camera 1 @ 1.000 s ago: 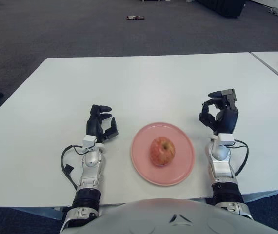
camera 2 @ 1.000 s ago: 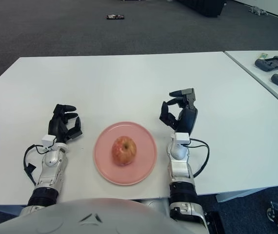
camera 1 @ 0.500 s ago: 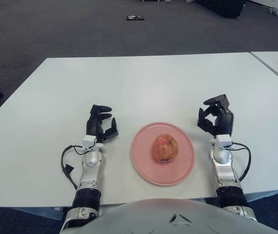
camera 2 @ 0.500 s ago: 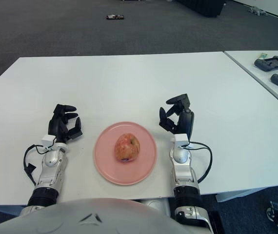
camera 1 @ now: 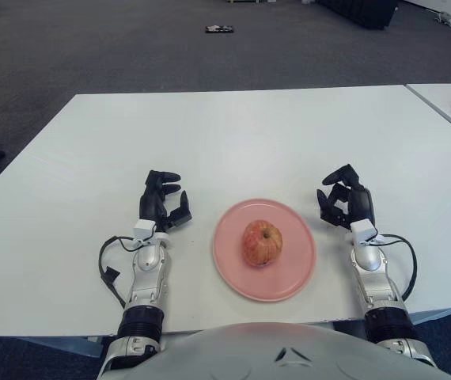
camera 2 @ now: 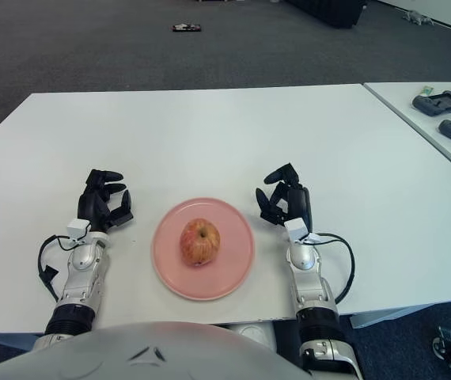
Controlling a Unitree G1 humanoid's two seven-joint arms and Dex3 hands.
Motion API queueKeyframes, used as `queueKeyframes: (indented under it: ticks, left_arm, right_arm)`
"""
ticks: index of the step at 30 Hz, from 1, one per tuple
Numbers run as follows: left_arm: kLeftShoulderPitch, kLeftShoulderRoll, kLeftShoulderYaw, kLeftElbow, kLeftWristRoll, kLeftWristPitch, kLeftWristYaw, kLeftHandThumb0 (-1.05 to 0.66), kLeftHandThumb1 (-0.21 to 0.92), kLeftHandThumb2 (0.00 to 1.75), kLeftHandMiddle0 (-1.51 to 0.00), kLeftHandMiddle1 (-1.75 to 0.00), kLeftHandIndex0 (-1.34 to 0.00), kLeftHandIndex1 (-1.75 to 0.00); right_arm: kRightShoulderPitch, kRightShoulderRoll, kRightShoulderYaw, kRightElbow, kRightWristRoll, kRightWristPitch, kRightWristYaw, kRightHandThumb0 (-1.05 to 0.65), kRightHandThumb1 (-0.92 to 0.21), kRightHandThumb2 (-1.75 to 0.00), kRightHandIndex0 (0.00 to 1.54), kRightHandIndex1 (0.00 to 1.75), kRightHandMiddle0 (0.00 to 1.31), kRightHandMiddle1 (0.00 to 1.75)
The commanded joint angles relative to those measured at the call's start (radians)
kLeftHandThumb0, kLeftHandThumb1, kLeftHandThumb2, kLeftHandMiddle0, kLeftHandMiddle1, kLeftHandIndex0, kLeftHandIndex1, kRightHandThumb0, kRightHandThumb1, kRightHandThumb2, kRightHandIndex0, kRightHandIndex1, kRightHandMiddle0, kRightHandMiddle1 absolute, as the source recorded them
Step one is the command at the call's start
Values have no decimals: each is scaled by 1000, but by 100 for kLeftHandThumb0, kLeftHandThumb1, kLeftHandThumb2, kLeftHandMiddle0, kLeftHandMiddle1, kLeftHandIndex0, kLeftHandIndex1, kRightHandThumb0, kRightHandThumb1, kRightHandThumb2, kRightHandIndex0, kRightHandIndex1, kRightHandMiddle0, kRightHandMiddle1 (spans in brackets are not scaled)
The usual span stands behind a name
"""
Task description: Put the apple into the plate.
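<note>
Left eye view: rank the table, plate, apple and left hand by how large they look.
1. White table, far the largest.
2. Pink plate.
3 and 4. Apple and left hand look alike in size, so I won't rank them. The apple sits on the plate; the left hand shows left of it.

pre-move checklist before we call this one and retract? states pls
1. Red-yellow apple on the round pink plate: ok, it sits near the plate's middle.
2. Apple free of both hands: ok, neither touches it.
3. Right hand off the plate: ok, it shows just right of the rim, fingers nearly closed, holding nothing.
4. Left hand out of the way: ok, it shows left of the plate, holding nothing.
5. Apple settled, not rocking: cannot tell from one moment.
6. Plate fully on the white table: ok, inside the near edge.
</note>
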Motion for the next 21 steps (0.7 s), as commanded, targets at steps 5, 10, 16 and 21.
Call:
queueKeyframes:
  ticks: [5,10,16,21]
  left_arm:
    - [43,-8,3,31,-8,25,-1,-1,39,124,-55,-175,-38,-169]
    - [45,-7,0,20,7,39,12,-1,39,123,-54,-175,-37,-170]
    - [45,-7,0,18,9,49,15,-1,41,122,-53,-175,-35,-172]
    - [44,-4,1,18,6,56,11,-1,42,121,-52,-175,-33,-174]
  right_arm:
    - [6,-19,21,-11,11,48,48,-39,-66,-89,90,175,36,175]
    - [5,-17,30,-2,15,66,65,-39,-68,-86,89,175,35,175]
    - [-7,-12,32,37,34,63,72,-38,-69,-85,89,175,34,175]
    - [-18,-11,40,64,30,47,61,-38,-70,-83,90,175,33,175]
